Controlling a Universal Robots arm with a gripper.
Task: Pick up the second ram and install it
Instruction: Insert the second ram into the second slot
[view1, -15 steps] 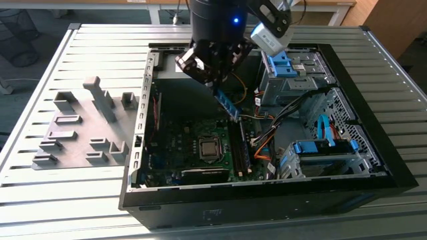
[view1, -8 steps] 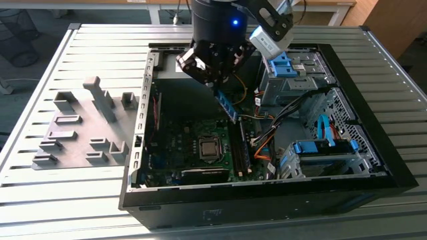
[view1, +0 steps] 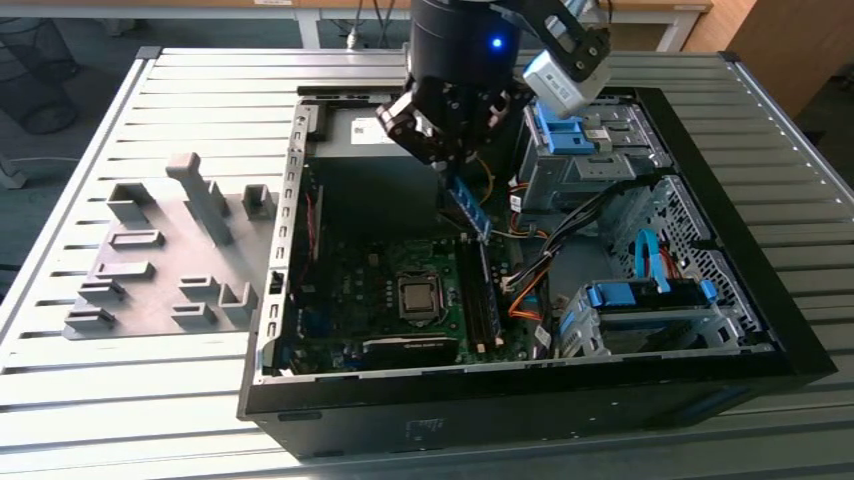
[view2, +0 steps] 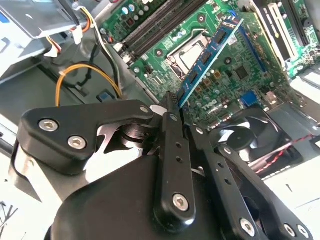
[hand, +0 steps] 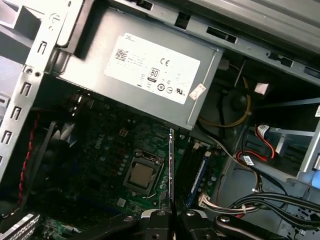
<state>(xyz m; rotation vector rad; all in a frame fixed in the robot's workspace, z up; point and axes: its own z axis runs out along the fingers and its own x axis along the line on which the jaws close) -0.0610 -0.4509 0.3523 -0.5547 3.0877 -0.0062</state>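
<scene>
My gripper (view1: 451, 158) is shut on one end of the second ram (view1: 469, 207), a thin blue-green board with dark chips. I hold it above the open computer case, over the motherboard (view1: 387, 300). In the second wrist view the ram (view2: 210, 54) sticks out from my black fingers (view2: 169, 131) over the processor socket (view2: 192, 50). In the first wrist view the ram (hand: 171, 170) appears edge-on, rising from my gripper (hand: 170, 216) between the processor socket (hand: 141, 175) and the long memory slots (hand: 197, 172). It hangs free of the slots (view1: 483, 295).
The black case (view1: 747, 350) lies open on a slatted metal table (view1: 160, 400). Inside are a power supply (hand: 155, 70), drive cages with blue latches (view1: 647, 295), loose cables (view1: 534, 285) and a fan (view2: 247, 140). A grey fixture with upright blocks (view1: 174, 260) sits at the exterior view's left.
</scene>
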